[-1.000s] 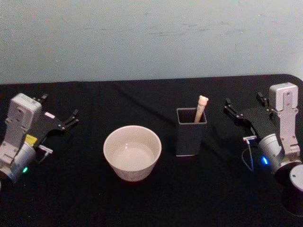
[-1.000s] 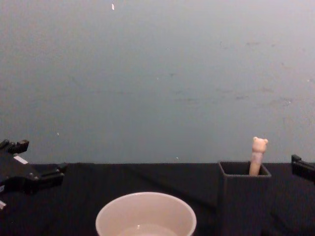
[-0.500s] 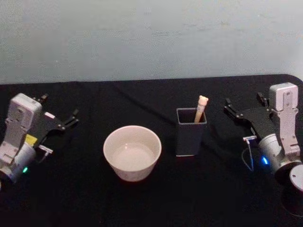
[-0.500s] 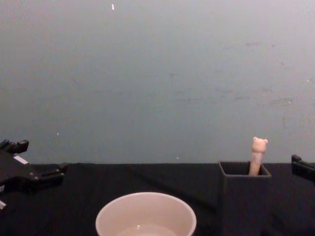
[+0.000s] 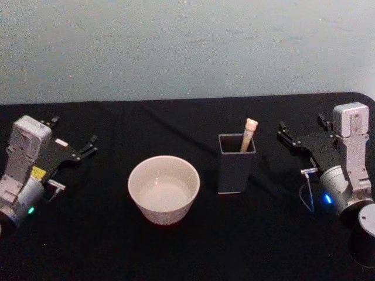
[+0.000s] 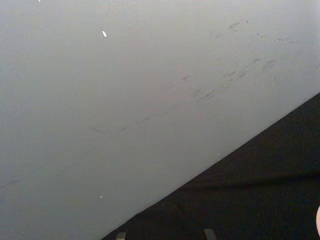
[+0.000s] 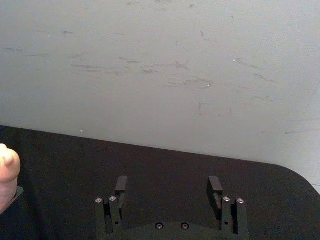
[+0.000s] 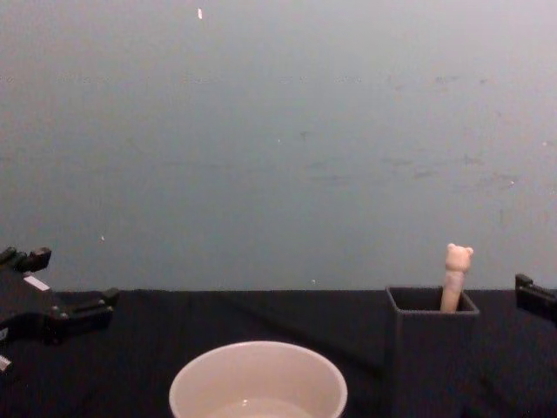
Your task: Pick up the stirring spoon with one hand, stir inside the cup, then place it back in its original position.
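The stirring spoon (image 5: pixel 249 134) stands upright in a dark grey square holder (image 5: pixel 236 164), its bear head (image 8: pixel 459 258) poking above the rim. The cream-white cup (image 5: pixel 164 188) sits left of the holder, near the table's middle, and its rim (image 8: pixel 258 350) shows low in the chest view. My right gripper (image 5: pixel 301 123) rests open to the right of the holder, well apart from the spoon. In the right wrist view its fingers (image 7: pixel 121 185) are spread with nothing between them, and the bear head (image 7: pixel 7 172) shows at the edge. My left gripper (image 5: pixel 74 130) is parked open at the far left.
A black cloth covers the table (image 5: pixel 105 246), and a pale grey-blue wall (image 5: pixel 187 47) rises right behind it. There is open cloth between the cup and each arm and along the front edge.
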You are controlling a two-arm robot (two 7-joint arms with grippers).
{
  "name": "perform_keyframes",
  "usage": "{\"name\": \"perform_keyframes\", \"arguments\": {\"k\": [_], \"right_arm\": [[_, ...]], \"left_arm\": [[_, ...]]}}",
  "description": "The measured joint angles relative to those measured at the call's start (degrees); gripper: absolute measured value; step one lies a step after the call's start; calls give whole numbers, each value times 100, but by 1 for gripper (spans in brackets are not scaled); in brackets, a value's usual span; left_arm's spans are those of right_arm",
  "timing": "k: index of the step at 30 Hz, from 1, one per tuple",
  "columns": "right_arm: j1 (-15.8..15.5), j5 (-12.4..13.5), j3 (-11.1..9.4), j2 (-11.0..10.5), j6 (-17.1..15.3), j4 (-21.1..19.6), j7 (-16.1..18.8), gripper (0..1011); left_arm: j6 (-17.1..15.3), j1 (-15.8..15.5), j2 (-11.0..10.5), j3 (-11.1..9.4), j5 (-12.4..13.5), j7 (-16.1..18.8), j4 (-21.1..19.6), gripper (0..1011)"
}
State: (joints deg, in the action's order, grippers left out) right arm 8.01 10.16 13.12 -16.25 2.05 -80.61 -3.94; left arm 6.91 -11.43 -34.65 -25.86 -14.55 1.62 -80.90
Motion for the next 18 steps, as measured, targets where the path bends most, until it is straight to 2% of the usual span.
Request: {"name": "perform_keyframes", "arguments": {"k": [18], "right_arm": [[0,0,0,0,0,0,0,1002]], "left_arm": [[0,0,0,0,0,0,0,1001]]}}
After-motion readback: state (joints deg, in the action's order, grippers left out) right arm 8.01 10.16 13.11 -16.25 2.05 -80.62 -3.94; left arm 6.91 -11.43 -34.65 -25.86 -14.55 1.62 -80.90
